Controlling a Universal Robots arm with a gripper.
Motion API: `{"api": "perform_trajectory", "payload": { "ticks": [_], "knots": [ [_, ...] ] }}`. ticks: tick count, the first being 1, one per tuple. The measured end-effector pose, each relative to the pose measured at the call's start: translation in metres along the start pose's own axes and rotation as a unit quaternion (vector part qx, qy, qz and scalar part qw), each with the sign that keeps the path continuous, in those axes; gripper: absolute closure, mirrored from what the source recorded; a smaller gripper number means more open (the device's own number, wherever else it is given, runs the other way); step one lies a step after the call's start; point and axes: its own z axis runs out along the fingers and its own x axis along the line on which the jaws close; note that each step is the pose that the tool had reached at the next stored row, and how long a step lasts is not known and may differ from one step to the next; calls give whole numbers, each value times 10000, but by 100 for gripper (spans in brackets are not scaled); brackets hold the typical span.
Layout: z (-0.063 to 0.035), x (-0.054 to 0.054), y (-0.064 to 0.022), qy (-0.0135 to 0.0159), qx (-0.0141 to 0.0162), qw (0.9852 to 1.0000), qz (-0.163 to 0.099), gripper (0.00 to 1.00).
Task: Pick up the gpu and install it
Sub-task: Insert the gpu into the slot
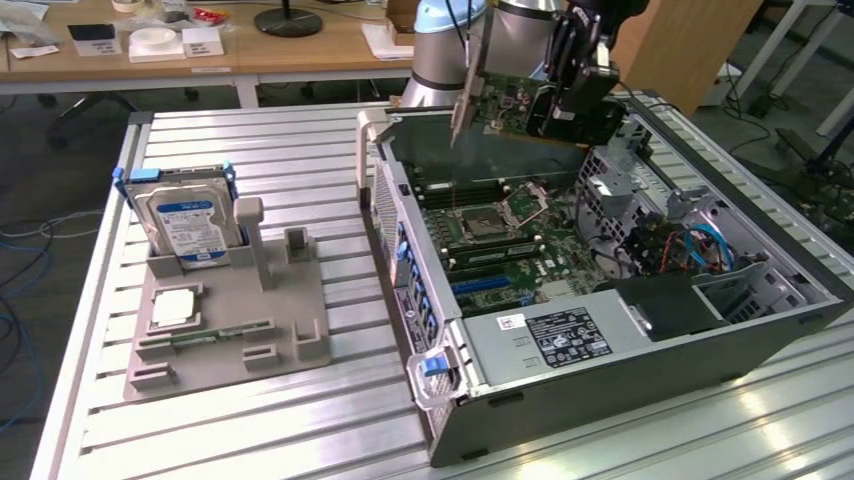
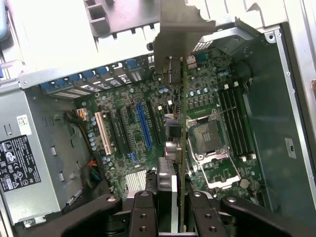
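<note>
your arm stands upright at the back of the exterior view, pale blue joint showing, wrist reaching over toward the exterior view's right. your gripper points straight down. in the wrist view its black fingers press in from both sides, pinching the gpu at one edge, and the card hangs edge-down in the air.
</note>
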Motion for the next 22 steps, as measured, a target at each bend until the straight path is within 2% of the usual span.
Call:
{"api": "perform_trajectory", "payload": {
  "ticks": [7, 11, 12, 13, 16, 17, 18, 20, 22],
  "knots": [
    [2, 0, 0, 9, -2, 9994, -348, 72],
    [6, 1, 0, 18, -4, 9977, -678, 72],
    [6, 1, 0, 19, 5, 9971, -759, 72],
    [6, 1, -1, 12, 48, 9966, -822, 72],
    [7, 0, 0, -37, 301, 9955, -901, 72],
    [9, 0, -1, -51, 371, 9952, -909, 72],
    [22, 0, -1, -58, 388, 9951, -910, 72],
    [52, 1, -1, -73, 385, 9951, -910, 72],
    [88, 1, -2, -73, 380, 9951, -910, 72]
  ]
}}
